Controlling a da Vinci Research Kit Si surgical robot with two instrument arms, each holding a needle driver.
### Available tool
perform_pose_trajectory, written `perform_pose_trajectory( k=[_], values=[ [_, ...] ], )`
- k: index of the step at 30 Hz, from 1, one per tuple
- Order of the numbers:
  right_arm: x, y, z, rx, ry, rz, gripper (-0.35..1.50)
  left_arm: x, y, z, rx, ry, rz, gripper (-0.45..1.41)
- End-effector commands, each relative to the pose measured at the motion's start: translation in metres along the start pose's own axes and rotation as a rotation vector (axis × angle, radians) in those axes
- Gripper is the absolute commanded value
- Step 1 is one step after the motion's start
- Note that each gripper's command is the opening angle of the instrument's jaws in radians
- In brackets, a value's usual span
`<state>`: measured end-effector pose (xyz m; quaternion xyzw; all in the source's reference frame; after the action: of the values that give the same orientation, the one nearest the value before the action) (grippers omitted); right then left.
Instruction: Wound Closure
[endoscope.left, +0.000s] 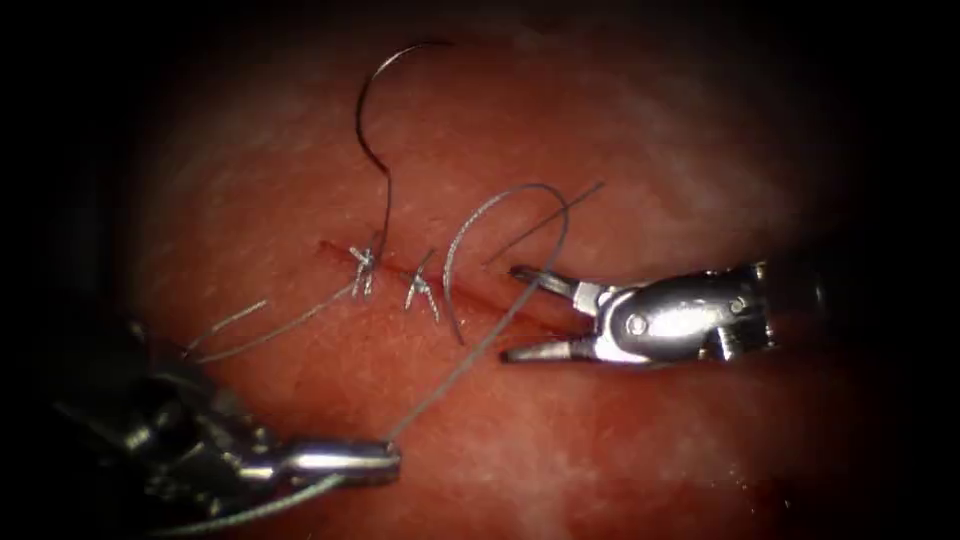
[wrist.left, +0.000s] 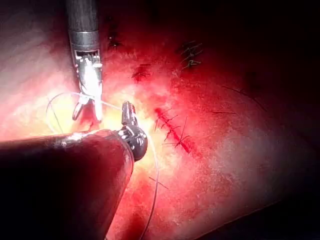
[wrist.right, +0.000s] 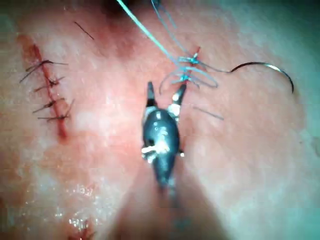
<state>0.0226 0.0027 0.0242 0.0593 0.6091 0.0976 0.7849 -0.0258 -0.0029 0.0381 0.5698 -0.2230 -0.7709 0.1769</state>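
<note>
Glistening pink-red pork tissue (endoscope.left: 640, 150) fills the scene, crossed by a thin dark-red cut (endoscope.left: 470, 290). Two knotted stitches of grey thread (endoscope.left: 362, 268) already sit on the cut's left stretch, their trimmed tails short at the knots. The thin, dark, curved steel needle (endoscope.left: 375, 100) lies free on the tissue above the cut, not in it and held by neither tool. The left arm's silver needle driver (endoscope.left: 385, 460) has its fingers pressed together, pinching the grey thread (endoscope.left: 470, 355), which runs up to a loop over the cut. The right arm's silver needle driver (endoscope.left: 515, 312) has fingers spread wide astride the cut, holding nothing. By my judgement, the right-hand stretch still needs closing.
</note>
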Motion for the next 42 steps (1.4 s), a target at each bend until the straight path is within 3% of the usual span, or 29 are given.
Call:
perform_pose_trajectory(
  k=[1,6,7,8,10,11,12,16,20,24,29,35,42],
  values=[
    [0.0005,-0.0021,-0.0003,0.012,0.003,0.017,1.4,0.0004,0.0012,0.0,-0.008,-0.001,-0.005,-0.45],
    [0.0036,-0.0012,-0.0043,-0.049,-0.049,-0.005,1.28,0.0006,0.0008,-0.0015,-0.052,-0.003,-0.006,-0.45],
    [0.0047,-0.0006,-0.0053,-0.062,-0.057,-0.017,1.18,0.0007,0.0008,-0.0017,-0.058,-0.003,-0.006,-0.45],
    [0.0056,-0.0001,-0.0058,-0.07,-0.06,-0.027,0.99,0.0008,0.0008,-0.0017,-0.064,-0.005,-0.006,-0.45],
    [0.0079,0.0015,-0.0066,-0.038,-0.044,-0.054,0.15,0.001,0.0009,-0.0016,-0.084,-0.009,-0.004,-0.45],
    [0.0089,0.0022,-0.0067,-0.035,-0.044,-0.059,-0.03,0.0011,0.001,-0.0016,-0.092,-0.011,-0.003,-0.45],
    [0.0115,0.0041,-0.0067,-0.037,-0.045,-0.086,-0.35,0.0013,0.0012,-0.0014,-0.109,-0.015,-0.001,-0.45],
    [0.0152,0.0072,-0.0052,-0.014,0.003,-0.121,-0.35,0.0016,0.0015,-0.0013,-0.152,-0.025,0.004,-0.45],
    [0.0161,0.0087,-0.0015,0.04,0.002,-0.148,-0.35,0.0018,0.0013,-0.0013,-0.17,-0.021,0.003,-0.45],
    [0.0146,0.0083,0.0028,0.095,-0.014,-0.176,-0.35,0.0017,0.0004,-0.0014,-0.172,-0.018,-0.005,-0.45],
    [0.0107,0.0058,0.0066,0.16,-0.043,-0.215,-0.35,0.0011,-0.0017,-0.0017,-0.149,-0.01,-0.018,-0.45],
    [0.0075,0.0021,0.0082,0.244,-0.08,-0.212,-0.35,0.0002,-0.004,-0.0023,-0.098,0.0,-0.018,-0.45],
    [0.0065,0.0,0.0089,0.321,-0.063,-0.188,-0.35,-0.0025,-0.0061,-0.0023,-0.036,-0.057,-0.016,-0.45]
  ],
)
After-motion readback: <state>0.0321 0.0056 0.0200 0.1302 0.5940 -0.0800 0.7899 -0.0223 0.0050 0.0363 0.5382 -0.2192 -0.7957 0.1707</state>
